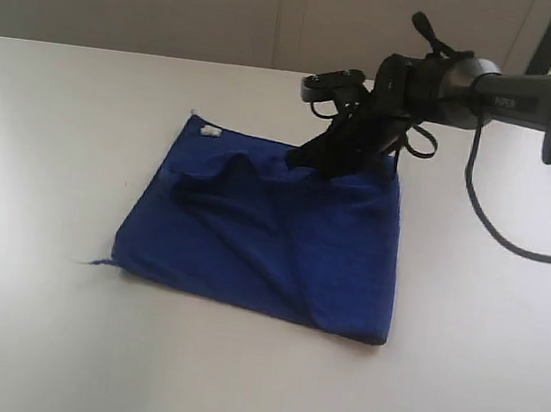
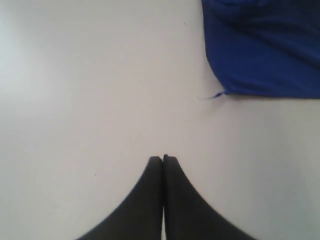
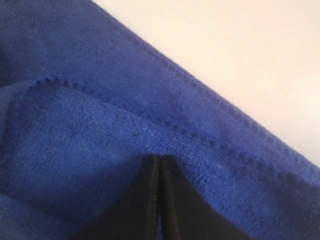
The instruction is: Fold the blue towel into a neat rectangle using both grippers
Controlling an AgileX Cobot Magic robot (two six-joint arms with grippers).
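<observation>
On the white table (image 1: 62,140), you have the blue towel (image 1: 282,237) lying doubled into a near-square patch, with no clear long axis and its near edge slanting down to the right in the exterior view. Its cloth is soft, nubby terry with a stitched hem, rumpled into a ridge on the far side. A small white label (image 1: 209,131) sits at the far left corner; no print is readable on it. Your right gripper (image 1: 307,158) is closed, with its tips on the far hem; you cannot tell if cloth is pinched. Your left gripper (image 2: 163,158) is closed above bare table.
</observation>
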